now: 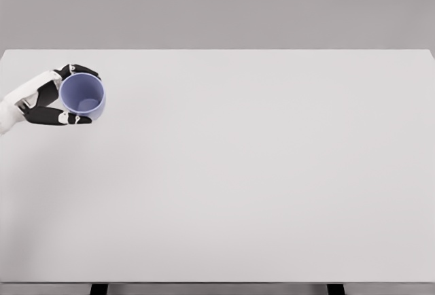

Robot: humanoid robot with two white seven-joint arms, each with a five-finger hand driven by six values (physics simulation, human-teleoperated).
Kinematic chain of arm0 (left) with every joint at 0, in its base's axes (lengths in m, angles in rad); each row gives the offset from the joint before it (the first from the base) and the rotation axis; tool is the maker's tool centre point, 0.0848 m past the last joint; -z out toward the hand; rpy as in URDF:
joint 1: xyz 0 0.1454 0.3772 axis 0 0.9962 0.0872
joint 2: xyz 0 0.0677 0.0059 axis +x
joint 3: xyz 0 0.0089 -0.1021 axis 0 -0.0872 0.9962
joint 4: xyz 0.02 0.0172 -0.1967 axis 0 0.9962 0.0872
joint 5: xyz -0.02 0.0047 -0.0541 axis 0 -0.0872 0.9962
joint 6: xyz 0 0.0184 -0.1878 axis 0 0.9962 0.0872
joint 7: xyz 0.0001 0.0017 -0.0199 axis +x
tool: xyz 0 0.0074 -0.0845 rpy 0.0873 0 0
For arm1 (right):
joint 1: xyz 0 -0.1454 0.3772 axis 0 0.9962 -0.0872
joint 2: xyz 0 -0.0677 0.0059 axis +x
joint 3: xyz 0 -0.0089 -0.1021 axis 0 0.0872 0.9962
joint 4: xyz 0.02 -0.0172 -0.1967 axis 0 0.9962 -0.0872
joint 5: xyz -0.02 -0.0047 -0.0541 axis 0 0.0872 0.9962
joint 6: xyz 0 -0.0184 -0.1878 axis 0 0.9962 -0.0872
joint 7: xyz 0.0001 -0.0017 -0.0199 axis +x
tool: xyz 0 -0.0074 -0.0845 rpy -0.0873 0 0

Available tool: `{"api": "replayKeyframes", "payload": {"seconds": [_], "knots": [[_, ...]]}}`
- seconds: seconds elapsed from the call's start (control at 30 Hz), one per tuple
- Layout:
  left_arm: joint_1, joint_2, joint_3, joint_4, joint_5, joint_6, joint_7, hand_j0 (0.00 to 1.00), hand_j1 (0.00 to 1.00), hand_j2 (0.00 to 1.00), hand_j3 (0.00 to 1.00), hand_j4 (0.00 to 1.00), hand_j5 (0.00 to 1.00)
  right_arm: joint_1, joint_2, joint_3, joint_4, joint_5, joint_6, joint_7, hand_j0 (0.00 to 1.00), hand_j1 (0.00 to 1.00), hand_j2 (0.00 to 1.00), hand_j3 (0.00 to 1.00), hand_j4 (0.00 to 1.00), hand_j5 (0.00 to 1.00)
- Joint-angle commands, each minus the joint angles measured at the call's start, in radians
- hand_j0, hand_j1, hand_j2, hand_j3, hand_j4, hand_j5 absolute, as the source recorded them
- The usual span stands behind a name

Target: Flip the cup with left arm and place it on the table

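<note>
head view is showing us our left hand (53,99) wrapping its fingers around the blue cup (83,96), mouth up at the table's (258,172) far left, and we are judging that releasing too early could be tipping it over the nearby edge.

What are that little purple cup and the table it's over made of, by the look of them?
The cup looks like smooth plastic or glazed ceramic: even lavender colour, soft sheen, thin rim; a render leaves it open. The table looks like matte white laminate or painted board, flat and without grain or glare.
</note>
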State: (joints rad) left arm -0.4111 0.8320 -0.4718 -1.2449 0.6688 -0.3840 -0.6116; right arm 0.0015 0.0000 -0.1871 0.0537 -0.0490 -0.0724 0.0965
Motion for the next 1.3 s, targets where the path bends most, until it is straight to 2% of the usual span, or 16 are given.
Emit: {"api": "replayKeyframes", "payload": {"seconds": [0.0,0.1,0.27,0.4,0.47,1.1,1.27], "knots": [[0.000,0.001,0.001,-0.008,0.015,0.002,0.001,0.54,0.54,0.54,0.54,0.54,0.54,0.000,0.000,0.000,0.000,0.000,0.000,0.000,1.00,1.00,1.00,1.00,1.00,1.00],[0.026,-0.001,0.001,-0.008,0.048,0.001,0.001,0.54,0.54,0.54,0.54,0.54,0.54,0.000,0.000,0.000,0.000,0.000,-0.001,0.000,1.00,1.00,1.00,1.00,1.00,1.00],[0.067,-0.007,0.002,-0.015,0.049,0.001,0.001,0.54,0.54,0.54,0.54,0.54,0.54,0.000,0.000,0.000,0.000,0.000,0.000,0.000,1.00,1.00,1.00,1.00,1.00,1.00],[0.074,-0.016,0.002,-0.015,0.057,-0.001,0.001,0.54,0.54,0.54,0.54,0.54,0.54,0.000,0.000,0.000,0.000,0.000,0.000,0.000,1.00,1.00,1.00,1.00,1.00,1.00],[0.104,-0.014,0.012,-0.021,0.069,-0.001,0.001,0.54,0.54,0.54,0.54,0.54,0.54,0.000,0.000,0.000,0.000,0.000,0.000,0.000,1.00,1.00,1.00,1.00,1.00,1.00],[0.170,-0.042,0.006,-0.024,0.067,0.001,0.001,0.55,0.55,0.55,0.55,0.55,0.55,0.000,0.000,0.000,0.000,0.000,0.000,0.000,1.00,1.00,1.00,1.00,1.00,1.00],[0.172,-0.042,0.006,-0.025,0.064,0.001,0.001,0.62,0.62,0.62,0.62,0.62,0.62,0.000,0.000,0.000,0.000,0.000,-0.001,0.000,1.00,1.00,1.00,1.00,1.00,1.00]]}}
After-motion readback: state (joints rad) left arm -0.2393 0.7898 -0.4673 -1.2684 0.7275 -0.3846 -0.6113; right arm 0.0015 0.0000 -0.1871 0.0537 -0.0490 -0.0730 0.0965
